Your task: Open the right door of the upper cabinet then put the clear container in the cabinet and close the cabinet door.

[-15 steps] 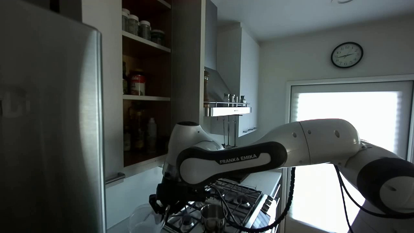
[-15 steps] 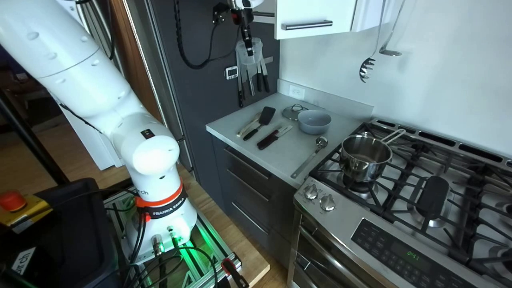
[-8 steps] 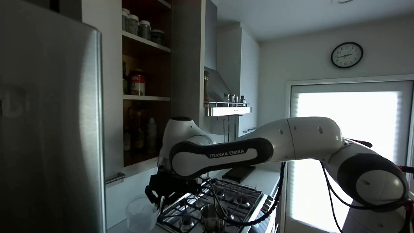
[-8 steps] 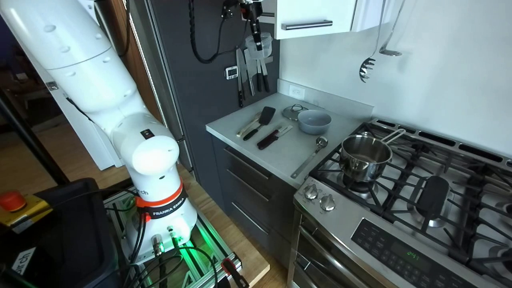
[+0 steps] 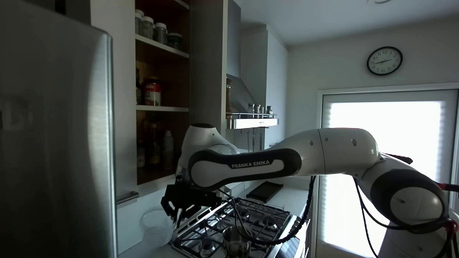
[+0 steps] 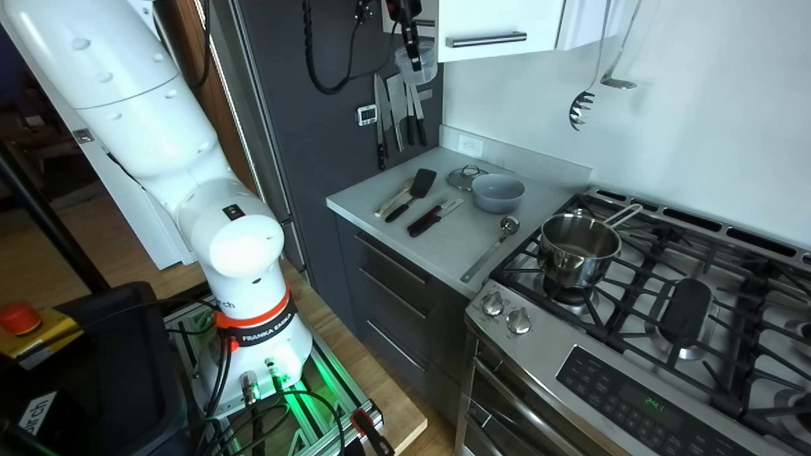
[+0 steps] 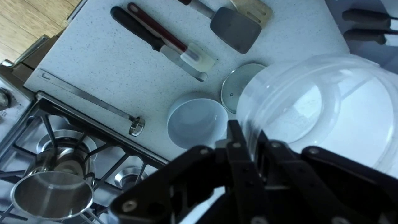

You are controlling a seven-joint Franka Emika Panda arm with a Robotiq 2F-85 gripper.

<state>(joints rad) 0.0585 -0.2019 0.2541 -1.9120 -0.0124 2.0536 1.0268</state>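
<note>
My gripper (image 7: pixel 248 133) is shut on the rim wall of the clear container (image 7: pixel 314 109), which hangs tilted beyond the fingers. In both exterior views the container (image 5: pixel 156 229) (image 6: pixel 423 63) is held in the air above the counter, below the upper cabinet's bottom edge. The upper cabinet (image 5: pixel 162 109) shows dark shelves with jars and bottles. Its right door (image 5: pixel 208 64) stands open; its outer face (image 6: pixel 500 19) and bar handle (image 6: pixel 486 40) show in an exterior view. My gripper (image 6: pixel 413 54) is in front of and below the cabinet opening. The wrist view does not show the cabinet.
The left door (image 5: pixel 114 107) is shut, its handle (image 5: pixel 127 197) near the container. The steel fridge (image 5: pixel 53 143) stands beside it. A pot (image 6: pixel 580 247) is on the stove. A bowl (image 6: pixel 498 193), lid and utensils lie on the counter. Knives (image 6: pixel 399 114) hang on the wall.
My gripper has risen with the clear container in it and moved toward the back wall and cabinet. The arm has shifted with it. The right door has stayed open.
</note>
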